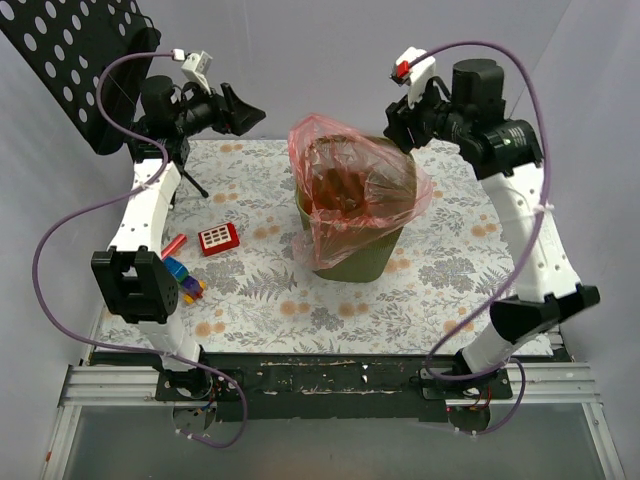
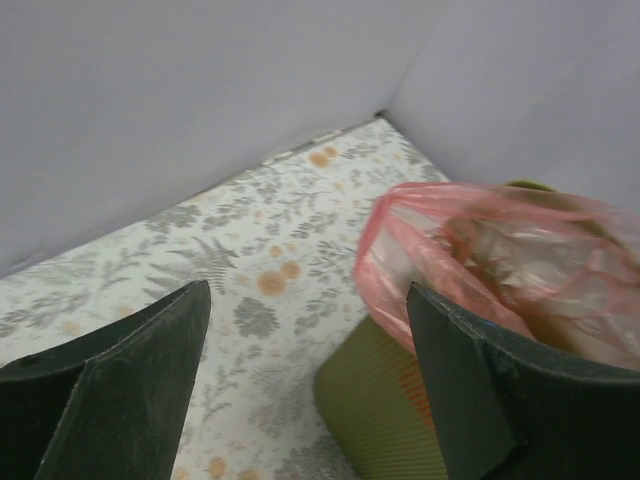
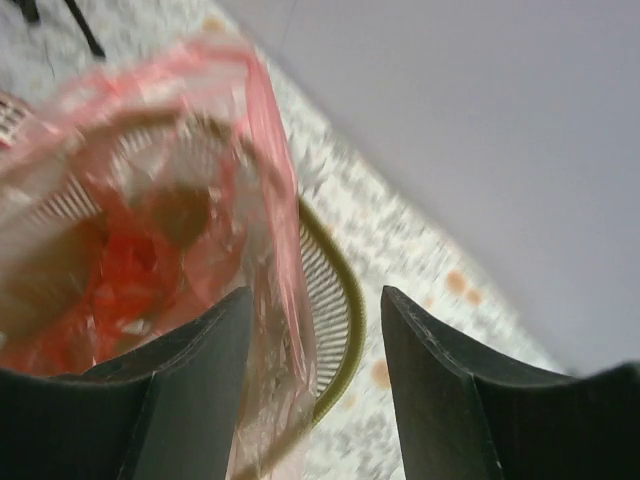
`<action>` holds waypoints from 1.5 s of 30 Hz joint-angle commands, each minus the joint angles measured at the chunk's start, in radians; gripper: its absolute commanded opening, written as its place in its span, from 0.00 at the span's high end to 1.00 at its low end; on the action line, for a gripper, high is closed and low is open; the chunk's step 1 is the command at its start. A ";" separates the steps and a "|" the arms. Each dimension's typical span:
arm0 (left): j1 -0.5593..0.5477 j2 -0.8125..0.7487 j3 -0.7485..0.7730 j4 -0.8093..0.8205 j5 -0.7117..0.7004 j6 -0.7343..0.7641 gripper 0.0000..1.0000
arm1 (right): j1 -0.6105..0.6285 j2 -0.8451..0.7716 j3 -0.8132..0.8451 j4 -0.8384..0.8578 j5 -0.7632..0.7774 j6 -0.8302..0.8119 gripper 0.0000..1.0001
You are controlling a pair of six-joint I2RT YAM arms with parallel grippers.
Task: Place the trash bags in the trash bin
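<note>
Inside the bin, a red bag billows over the rim; left pincer and right pincer flank it, both open.

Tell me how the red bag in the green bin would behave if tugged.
The red bag looks thin and crinkled, so it would probably flop rather than hold shape. It billows above the rim, so likely light. Draped over the bin, a tug might drag that too.
</note>
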 commanded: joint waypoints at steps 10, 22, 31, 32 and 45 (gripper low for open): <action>-0.037 0.259 0.306 0.054 0.374 -0.151 0.16 | -0.157 -0.084 -0.228 -0.148 -0.130 0.150 0.38; -0.103 0.377 0.424 -0.069 0.388 -0.021 0.22 | -0.174 -0.069 -0.241 -0.223 -0.121 0.170 0.39; -0.125 0.400 0.418 -0.106 0.335 0.027 0.52 | -0.194 -0.054 -0.275 -0.249 -0.129 0.170 0.54; -0.125 0.405 0.427 -0.112 0.343 0.029 0.60 | -0.200 -0.049 -0.269 -0.252 -0.136 0.171 0.60; -0.097 0.328 0.412 -0.069 0.319 -0.114 1.00 | -0.295 0.047 -0.152 -0.165 -0.215 0.159 0.99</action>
